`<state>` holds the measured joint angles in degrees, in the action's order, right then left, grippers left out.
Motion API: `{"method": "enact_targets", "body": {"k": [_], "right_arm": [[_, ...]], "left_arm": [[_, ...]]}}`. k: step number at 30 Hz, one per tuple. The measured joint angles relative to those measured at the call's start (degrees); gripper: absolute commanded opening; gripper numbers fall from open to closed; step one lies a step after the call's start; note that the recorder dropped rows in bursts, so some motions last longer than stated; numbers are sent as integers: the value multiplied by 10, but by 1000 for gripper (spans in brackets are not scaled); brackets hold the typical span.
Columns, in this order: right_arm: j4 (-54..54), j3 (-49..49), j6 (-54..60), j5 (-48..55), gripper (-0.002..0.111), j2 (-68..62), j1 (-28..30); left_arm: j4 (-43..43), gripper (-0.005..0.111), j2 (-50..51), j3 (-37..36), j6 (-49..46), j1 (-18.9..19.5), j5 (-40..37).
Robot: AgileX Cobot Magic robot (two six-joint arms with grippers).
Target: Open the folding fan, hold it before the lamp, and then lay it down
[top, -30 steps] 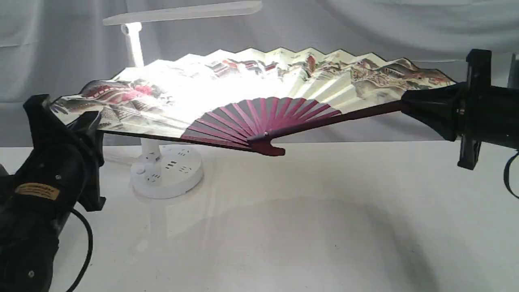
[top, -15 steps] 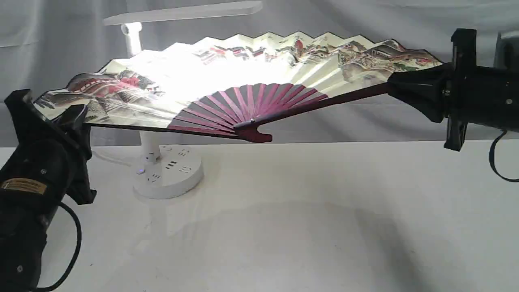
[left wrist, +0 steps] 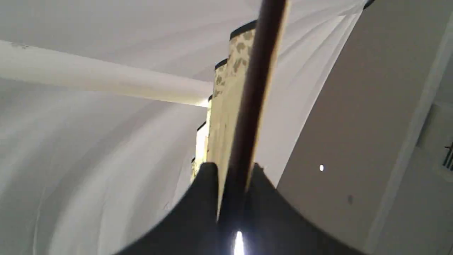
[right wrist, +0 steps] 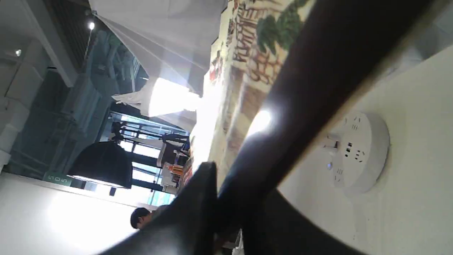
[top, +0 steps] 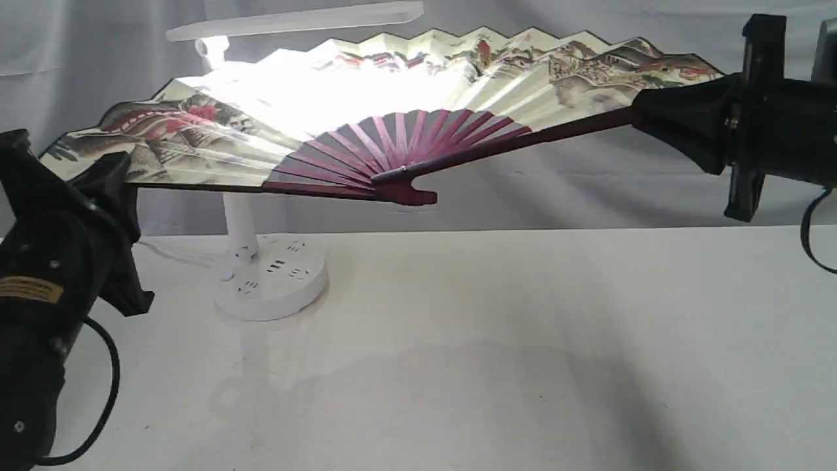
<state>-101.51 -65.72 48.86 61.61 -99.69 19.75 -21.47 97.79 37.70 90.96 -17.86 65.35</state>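
The folding fan (top: 366,104) is spread wide and held in the air, its painted cream leaf glowing under the lit head of the white lamp (top: 268,281). My left gripper (top: 121,180) is shut on the fan's left outer rib (left wrist: 247,117). My right gripper (top: 644,118) is shut on the right outer rib (right wrist: 311,81). The maroon ribs meet at the pivot (top: 402,190), well above the table. The fan hides most of the lamp's stem; the round base (right wrist: 357,152) with its socket holes shows below.
A white table (top: 490,353) carries the lamp base at the left rear. A grey cloth backdrop (top: 588,190) hangs behind. A black cable (top: 98,392) loops beside my left arm, another at the right edge.
Both grippers have lifted the open fan upward, so its top edge now reaches the level of the lamp head. The pivot has risen and drifted slightly left.
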Motion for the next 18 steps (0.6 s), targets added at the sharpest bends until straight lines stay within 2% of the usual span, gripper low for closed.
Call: {"method": "enact_targets", "body": {"k": [6, 18], "right_arm": [[0, 0, -8, 1, 0, 5, 0], [0, 0, -9, 12, 0, 5, 0]], "left_arm": [[0, 0, -19, 0, -2, 1, -38], [8, 0, -19, 0, -2, 12, -41]]}}
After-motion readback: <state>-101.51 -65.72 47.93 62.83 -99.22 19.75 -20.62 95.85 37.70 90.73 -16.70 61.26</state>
